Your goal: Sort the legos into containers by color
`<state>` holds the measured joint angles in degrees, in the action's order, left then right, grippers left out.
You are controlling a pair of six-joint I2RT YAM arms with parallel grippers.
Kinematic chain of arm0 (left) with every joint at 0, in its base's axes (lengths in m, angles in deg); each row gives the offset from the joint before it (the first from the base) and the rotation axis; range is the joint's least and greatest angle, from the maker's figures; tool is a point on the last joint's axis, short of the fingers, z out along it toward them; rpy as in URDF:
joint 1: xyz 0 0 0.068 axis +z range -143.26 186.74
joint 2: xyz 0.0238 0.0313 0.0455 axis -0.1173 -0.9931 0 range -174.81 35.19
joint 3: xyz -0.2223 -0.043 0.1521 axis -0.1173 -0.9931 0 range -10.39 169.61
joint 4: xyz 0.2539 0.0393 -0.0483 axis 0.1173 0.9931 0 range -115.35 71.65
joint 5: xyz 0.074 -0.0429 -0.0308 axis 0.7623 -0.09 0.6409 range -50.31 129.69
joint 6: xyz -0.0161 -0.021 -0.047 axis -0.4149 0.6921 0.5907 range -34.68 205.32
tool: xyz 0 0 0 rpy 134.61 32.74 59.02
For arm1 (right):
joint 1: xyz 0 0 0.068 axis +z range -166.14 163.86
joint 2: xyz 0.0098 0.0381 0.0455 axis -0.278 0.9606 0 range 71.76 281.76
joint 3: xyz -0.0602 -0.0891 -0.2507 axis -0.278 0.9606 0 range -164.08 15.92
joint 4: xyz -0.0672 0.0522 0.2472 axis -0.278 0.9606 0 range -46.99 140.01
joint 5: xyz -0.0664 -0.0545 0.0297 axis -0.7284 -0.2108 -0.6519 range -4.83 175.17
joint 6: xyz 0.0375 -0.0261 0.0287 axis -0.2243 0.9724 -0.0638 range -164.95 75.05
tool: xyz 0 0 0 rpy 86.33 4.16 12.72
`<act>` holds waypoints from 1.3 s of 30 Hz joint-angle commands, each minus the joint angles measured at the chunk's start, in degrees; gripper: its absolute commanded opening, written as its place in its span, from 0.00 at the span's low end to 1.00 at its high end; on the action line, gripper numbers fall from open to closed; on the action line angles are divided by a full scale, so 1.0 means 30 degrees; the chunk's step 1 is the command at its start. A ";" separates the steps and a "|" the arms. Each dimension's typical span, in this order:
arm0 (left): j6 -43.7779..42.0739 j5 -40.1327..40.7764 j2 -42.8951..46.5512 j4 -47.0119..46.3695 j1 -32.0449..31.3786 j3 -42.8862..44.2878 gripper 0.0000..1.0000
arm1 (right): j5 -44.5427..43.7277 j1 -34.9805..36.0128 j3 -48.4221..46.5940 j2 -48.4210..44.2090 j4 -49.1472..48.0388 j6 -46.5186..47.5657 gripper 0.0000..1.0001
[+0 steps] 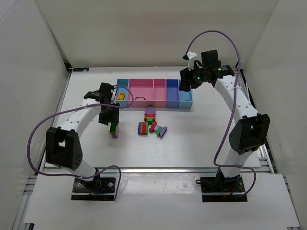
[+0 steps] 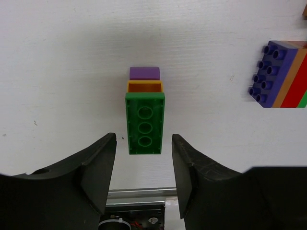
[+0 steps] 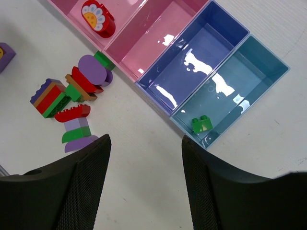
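Tabletop (image 2: 57,57): lego stack (image 2: 145,120) between left gripper (image 2: 144,138) fingertips, untouched

Glossy plastic tray (image 3: 201,48) catching glare, smooth moulded plastic bricks (image 2: 145,124) — on a matt, faintly streaked white table (image 2: 62,72)

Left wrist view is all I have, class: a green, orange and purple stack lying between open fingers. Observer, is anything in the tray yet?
Observer: Yes. From the right wrist, a green brick lies in the light-blue end compartment of the tray.
Operator: Anything else sorted?
Observer: From the top view, a yellow brick sits in the opposite end compartment.
Operator: Where is the other arm?
Observer: The right gripper hovers over the tray's right end, fingers apart, holding nothing.
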<state>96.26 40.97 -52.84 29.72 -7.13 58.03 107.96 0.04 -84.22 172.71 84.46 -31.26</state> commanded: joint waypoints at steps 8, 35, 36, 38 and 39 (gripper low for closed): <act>-0.0160 -0.0074 -0.0656 -0.0338 -0.0065 0.0776 0.61 | 0.0432 -0.0034 -0.0166 0.0248 -0.0662 -0.0170 0.65; -0.0539 -0.1886 -0.0602 -0.0601 -0.0065 0.0659 0.10 | 0.1424 -0.0093 0.0009 0.0600 -0.0897 -0.0609 0.62; -0.0570 -0.2500 -0.0192 -0.1037 -0.0065 0.0601 0.10 | 0.1776 -0.0092 0.0329 0.0599 -0.1013 -0.0783 0.62; -0.0368 -0.5833 0.1796 -0.2120 0.0197 -0.0504 0.10 | 0.3705 -0.0150 0.0886 0.0337 -0.1538 -0.1454 0.62; -0.0133 -0.8862 0.3544 -0.4011 0.0692 -0.1093 0.10 | 0.4612 -0.0151 0.1672 0.0191 -0.1861 -0.1749 0.63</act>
<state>95.32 31.44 -54.41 26.20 -6.65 56.87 113.57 -0.07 -82.47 174.48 81.94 -33.55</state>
